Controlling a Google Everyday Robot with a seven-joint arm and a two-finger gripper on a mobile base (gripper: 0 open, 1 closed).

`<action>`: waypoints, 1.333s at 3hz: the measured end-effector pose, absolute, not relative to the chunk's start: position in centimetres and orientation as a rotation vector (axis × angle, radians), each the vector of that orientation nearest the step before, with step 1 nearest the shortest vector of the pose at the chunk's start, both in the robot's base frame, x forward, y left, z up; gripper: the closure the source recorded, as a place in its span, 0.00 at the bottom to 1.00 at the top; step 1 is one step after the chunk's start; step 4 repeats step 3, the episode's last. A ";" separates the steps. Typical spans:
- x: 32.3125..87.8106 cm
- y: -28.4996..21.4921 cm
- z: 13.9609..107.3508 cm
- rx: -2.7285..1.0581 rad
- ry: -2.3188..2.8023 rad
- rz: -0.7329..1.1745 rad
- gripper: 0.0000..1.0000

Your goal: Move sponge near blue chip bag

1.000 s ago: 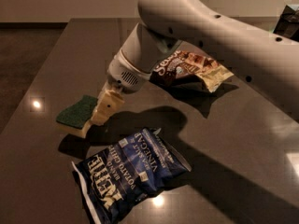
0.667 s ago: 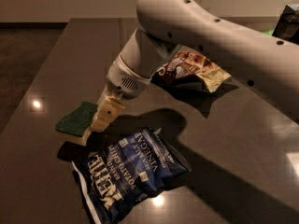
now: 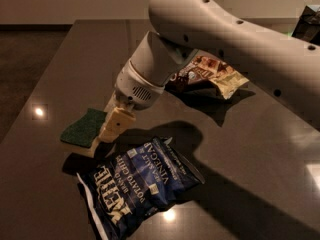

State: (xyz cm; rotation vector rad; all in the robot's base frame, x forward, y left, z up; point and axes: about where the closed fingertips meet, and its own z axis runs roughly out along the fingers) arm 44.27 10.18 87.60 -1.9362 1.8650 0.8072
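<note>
The sponge [image 3: 81, 130], green on top with pale yellow foam below, is at the left, just above and to the left of the blue chip bag [image 3: 137, 184]. The bag lies crinkled on the dark table, with white "Kettle" lettering. My gripper [image 3: 107, 130] comes down from the large white arm and is opening at the sponge's right edge. It is letting go of the sponge, and a shadow lies beneath it. One cream finger [image 3: 116, 124] shows; the other is hidden behind it.
A brown-and-cream chip bag [image 3: 212, 73] lies further back, partly hidden by the arm [image 3: 225, 39]. A dark object [image 3: 307, 24] stands at the far right edge. The dark table [image 3: 260, 154] reflects ceiling lights.
The gripper and the sponge have moved together slightly forward, closer to the blue chip bag. The bags have not moved.
</note>
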 end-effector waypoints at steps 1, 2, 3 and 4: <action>44.1 10.3 87.6 -1.945 1.857 0.810 0.05; 44.0 10.4 87.7 -1.947 1.856 0.808 0.00; 44.0 10.4 87.7 -1.947 1.856 0.808 0.00; 44.0 10.4 87.7 -1.947 1.856 0.808 0.00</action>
